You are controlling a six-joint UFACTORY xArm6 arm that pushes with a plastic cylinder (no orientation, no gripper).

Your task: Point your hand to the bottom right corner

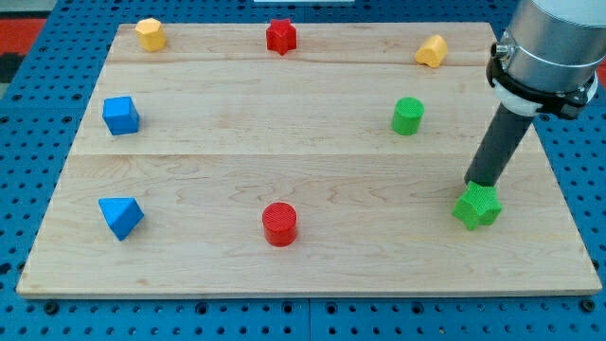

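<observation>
My tip (478, 185) is at the right of the board, at the upper edge of a green star block (476, 206) and touching it or nearly so. The dark rod rises from there to the silver arm (546, 43) at the view's top right. The board's bottom right corner (587, 280) lies down and to the right of my tip. A green cylinder (408, 116) stands up and left of my tip.
A red cylinder (279, 224) is at bottom centre. A blue triangular block (120, 216) is at bottom left, a blue cube (121, 115) above it. Along the top are a yellow block (150, 34), a red star (280, 36) and a yellow block (432, 51).
</observation>
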